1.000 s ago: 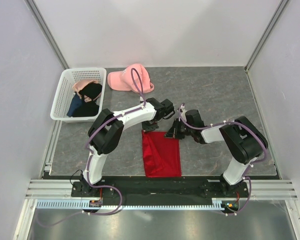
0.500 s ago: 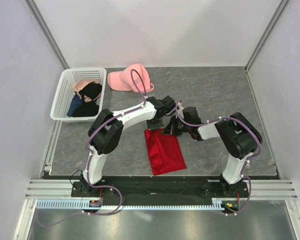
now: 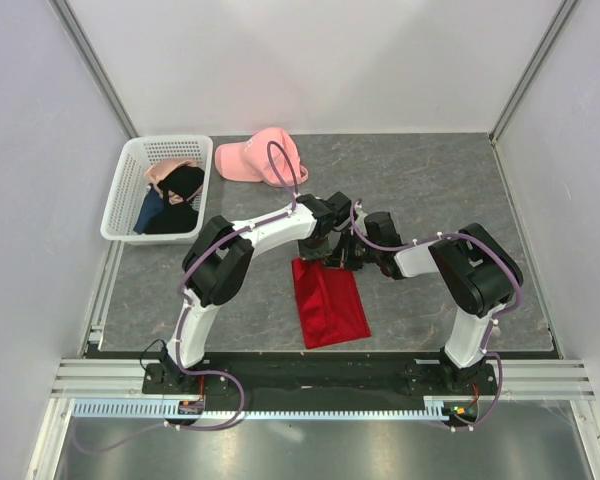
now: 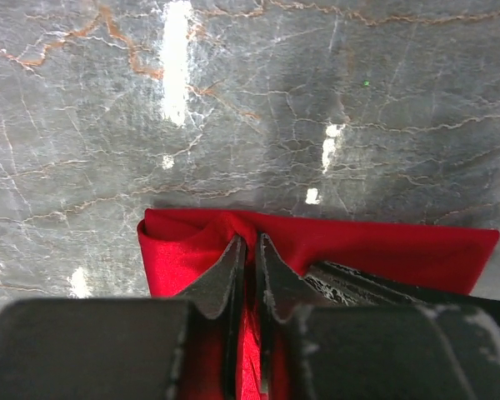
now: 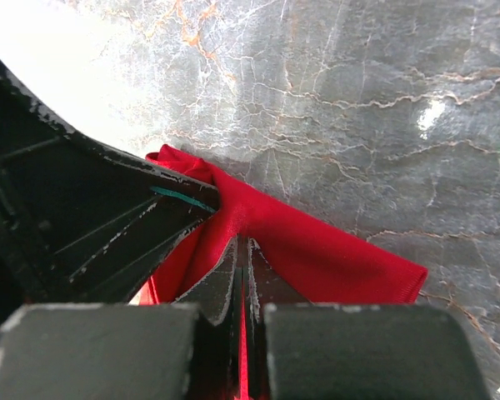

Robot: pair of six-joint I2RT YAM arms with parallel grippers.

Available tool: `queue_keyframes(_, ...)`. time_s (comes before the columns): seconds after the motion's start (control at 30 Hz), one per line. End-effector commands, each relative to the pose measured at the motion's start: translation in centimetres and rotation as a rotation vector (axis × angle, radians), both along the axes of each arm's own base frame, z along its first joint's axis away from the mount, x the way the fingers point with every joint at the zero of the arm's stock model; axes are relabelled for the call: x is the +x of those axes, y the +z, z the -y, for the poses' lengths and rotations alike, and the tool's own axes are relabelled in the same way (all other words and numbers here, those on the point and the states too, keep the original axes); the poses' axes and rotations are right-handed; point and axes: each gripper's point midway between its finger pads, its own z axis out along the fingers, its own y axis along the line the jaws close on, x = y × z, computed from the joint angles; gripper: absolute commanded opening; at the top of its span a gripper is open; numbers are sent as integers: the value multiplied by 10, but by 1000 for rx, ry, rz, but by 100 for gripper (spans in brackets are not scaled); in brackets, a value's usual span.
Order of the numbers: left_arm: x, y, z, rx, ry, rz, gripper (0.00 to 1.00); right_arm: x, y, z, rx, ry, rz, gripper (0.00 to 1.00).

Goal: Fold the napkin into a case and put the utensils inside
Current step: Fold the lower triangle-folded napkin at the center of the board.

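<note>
Our left fingers [image 4: 249,245] are clenched on a pucker in the edge of the napkin [image 3: 330,305] facing the pink cap [image 3: 250,160], and the right fingers [image 5: 242,247] pinch that same edge just beside them, we reckon to drag it into a fold. The napkin lies on the counter [image 3: 430,190], nearer us than the cap. From above the arms [image 3: 263,230] hide that edge, and we can't spot any utensils.

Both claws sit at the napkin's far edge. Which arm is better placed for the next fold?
Neither, probably: the right claw is shut on the napkin's far edge, cloth puckered at the tips. The left claw is shut on that edge too.
</note>
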Motion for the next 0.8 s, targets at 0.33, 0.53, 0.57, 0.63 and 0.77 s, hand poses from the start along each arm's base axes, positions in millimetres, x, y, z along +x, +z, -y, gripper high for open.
queue_keyframes(0.33,9,18,11,-121,-55,59,32,-13,24,16,-88,31,25,4)
queue_keyframes(0.53,6,36,17,-257,-60,101,45,-24,52,17,-51,60,77,13)
queue_keyframes(0.57,3,36,20,-286,-64,93,47,-24,54,18,-50,58,81,14)
queue_keyframes(0.63,0,34,16,-314,-60,93,50,-28,55,19,-54,70,83,18)
queue_keyframes(0.77,4,48,12,-370,-49,126,54,-35,56,18,-31,88,67,22)
